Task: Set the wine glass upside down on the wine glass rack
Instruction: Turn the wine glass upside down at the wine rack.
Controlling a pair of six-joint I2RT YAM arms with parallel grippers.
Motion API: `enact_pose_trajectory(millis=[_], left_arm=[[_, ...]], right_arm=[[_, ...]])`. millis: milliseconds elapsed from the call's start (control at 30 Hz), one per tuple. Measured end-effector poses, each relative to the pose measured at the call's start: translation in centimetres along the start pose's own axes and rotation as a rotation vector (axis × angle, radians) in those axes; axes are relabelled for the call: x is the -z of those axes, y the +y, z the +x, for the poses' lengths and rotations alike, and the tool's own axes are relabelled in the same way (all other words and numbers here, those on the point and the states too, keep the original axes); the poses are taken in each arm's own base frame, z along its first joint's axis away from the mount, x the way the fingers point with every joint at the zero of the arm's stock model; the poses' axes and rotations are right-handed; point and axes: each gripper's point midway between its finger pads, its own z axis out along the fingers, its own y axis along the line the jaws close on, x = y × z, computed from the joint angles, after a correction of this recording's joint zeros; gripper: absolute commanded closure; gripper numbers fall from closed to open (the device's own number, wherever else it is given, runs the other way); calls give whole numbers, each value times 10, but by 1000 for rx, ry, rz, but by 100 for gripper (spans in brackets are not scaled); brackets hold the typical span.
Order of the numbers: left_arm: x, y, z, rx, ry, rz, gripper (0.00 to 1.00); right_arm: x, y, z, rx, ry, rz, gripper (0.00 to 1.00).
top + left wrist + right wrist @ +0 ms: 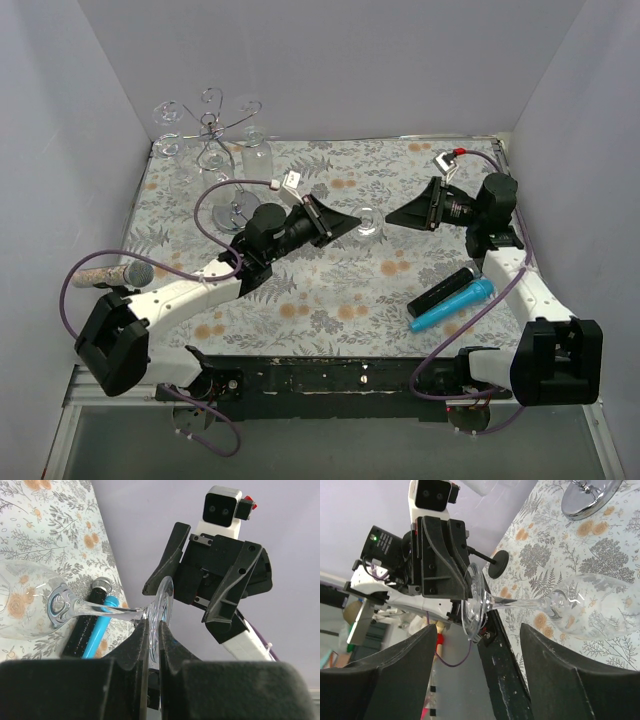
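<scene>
From above, the wine glass (368,223) hangs upside down over mid-table between the two arms, well apart from the wine glass rack (215,150) at the far left corner; a black tube (440,288) and a blue tube (452,305) lie side by side near the right arm. The left wrist view shows the left gripper (154,630) clamped on the glass's round foot. In the right wrist view the right gripper (479,632) has its fingers wide apart, touching nothing.

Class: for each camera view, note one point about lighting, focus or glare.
Top external view: soft, even light; the clear wine glass almost vanishes against the floral cloth. Left wrist view: left pincer fingers are dark, slightly soft. Right wrist view: right pincer fingers loom black; the wine glass rack base glints.
</scene>
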Motion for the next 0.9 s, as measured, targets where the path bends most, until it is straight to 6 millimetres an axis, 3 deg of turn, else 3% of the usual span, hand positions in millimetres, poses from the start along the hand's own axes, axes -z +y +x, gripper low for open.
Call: enact_pose_trajectory(millis=[400, 733, 900], left_arm=[[46, -40, -12, -51, -44, 64, 100], [60, -34, -11, -97, -34, 20, 100], [64, -34, -11, -145, -18, -16, 100]], right_arm=[[10, 17, 16, 231, 81, -79, 21], [24, 52, -3, 539, 82, -69, 21], [36, 43, -7, 588, 55, 0, 21]])
